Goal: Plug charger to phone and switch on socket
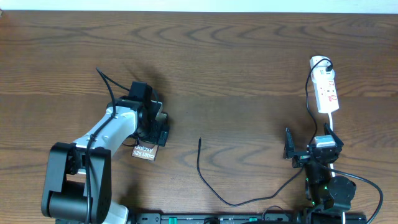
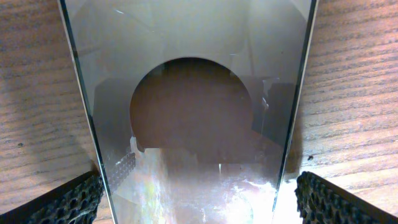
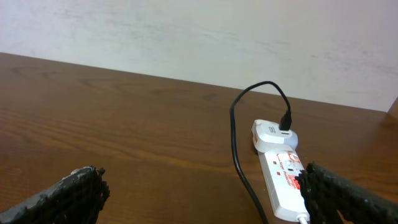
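**Desk:** Where do we stand on the charging job?

**Floor:** At its opening step, as we read it. Our left gripper point(image 1: 154, 134) hangs over the top end of the phone point(image 1: 144, 152), which lies flat on the table point(image 1: 249, 62) with its white lettering showing. In the left wrist view the pads point(image 2: 68, 200) sit on either side of the handset. A sliver of wood shows between one pad and the phone's edge, so we call the jaws spread around it, not clamped.

**Desk:** And the charger?

**Floor:** The charger point(image 1: 208, 183) lies loose. Its plug tip point(image 1: 200, 140) rests on bare wood between the two arms, well apart from the phone. The cable curves back toward the right arm's side and runs up to the white round plug point(image 1: 318, 62) at the far end of the socket point(image 1: 326, 92).

**Desk:** The right arm?

**Floor:** Our right gripper point(image 1: 311, 144) is wide open and holds nothing, just in front of the socket.

**Desk:** So what does the next move call for?

**Floor:** We judge the left jaws must close on the phone to steady it. Then the right must pick up the cable close behind the tip and line it up with the phone's port. We cannot see that port from here. The switch comes last.
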